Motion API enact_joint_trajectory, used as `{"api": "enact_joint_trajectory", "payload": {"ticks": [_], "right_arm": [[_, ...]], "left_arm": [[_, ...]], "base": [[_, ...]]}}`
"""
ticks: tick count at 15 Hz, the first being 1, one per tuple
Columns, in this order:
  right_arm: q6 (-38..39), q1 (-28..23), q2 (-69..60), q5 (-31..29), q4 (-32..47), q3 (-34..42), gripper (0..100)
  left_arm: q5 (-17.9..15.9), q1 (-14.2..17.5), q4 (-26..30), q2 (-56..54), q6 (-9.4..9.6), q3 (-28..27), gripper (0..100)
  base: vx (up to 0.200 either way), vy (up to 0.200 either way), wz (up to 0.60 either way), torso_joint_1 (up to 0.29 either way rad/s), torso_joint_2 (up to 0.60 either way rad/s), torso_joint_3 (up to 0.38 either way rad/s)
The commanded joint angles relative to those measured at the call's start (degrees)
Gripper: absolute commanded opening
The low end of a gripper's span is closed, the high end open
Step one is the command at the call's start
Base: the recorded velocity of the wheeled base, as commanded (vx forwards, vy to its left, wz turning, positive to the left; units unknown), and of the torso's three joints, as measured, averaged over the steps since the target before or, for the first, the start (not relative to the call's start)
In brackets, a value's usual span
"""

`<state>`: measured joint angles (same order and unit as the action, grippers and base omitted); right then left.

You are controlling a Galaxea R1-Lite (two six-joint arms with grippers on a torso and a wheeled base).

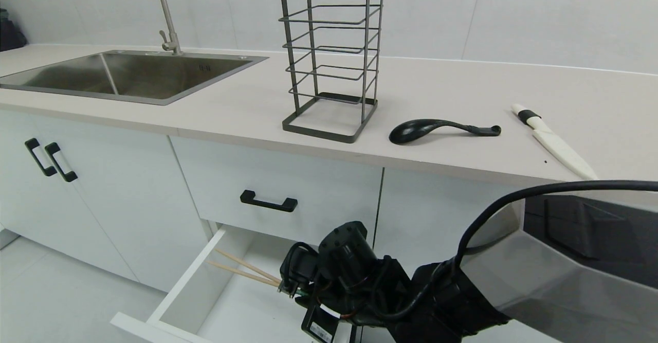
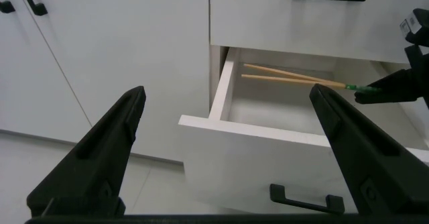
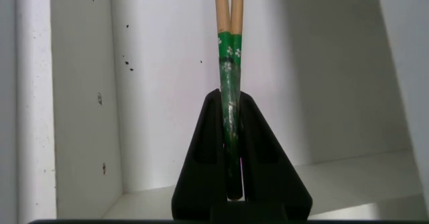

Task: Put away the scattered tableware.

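Chopsticks [image 3: 223, 49] in hand, my right gripper [image 3: 231, 110] hangs inside the pulled-out drawer [image 2: 234, 157] below the countertop [image 1: 462, 91], its two fingers pinched tight on the green-patterned thick ends of the pair. Both sticks run out from the fingers side by side, roughly level, with their long axis lying across the drawer. The bare wooden tips point toward my left, at the drawer's side wall, and spread slightly apart at the far end. Whether the tips touch the drawer floor I cannot tell. My left gripper [image 2: 226, 96] hovers outside the drawer's front corner with its fingers spread wide and nothing between them. By my reading this is the placing step for the first item. The next move calls for a short lowering until the sticks lie flat, then a clean release and a straight withdrawal, so the fingers do not drag the pair back out. Up on the countertop a black spoon [image 1: 411, 131] lies with its bowl toward the wire rack [image 1: 329, 60]. A white knife [image 1: 558, 147] lies well apart from it toward my right, so most of the tidying looks yet to be done.
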<state>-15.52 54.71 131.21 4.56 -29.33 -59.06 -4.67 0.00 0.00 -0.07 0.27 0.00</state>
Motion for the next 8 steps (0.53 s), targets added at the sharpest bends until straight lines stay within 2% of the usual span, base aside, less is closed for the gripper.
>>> {"api": "enact_joint_trajectory", "payload": {"ticks": [1, 8], "right_arm": [[0.14, -0.31, 1.60, 0.01, -0.02, -0.44, 0], [0.31, 0.13, 5.73, -4.12, -0.99, -2.37, 0]], "left_arm": [[0.01, 0.00, 0.00, 0.07, 0.00, 0.00, 100], [0.01, 0.00, 0.00, 0.07, 0.00, 0.00, 100]], "base": [[0.000, 0.000, 0.00, 0.000, 0.00, 0.000], [0.000, 0.000, 0.00, 0.000, 0.00, 0.000]]}}
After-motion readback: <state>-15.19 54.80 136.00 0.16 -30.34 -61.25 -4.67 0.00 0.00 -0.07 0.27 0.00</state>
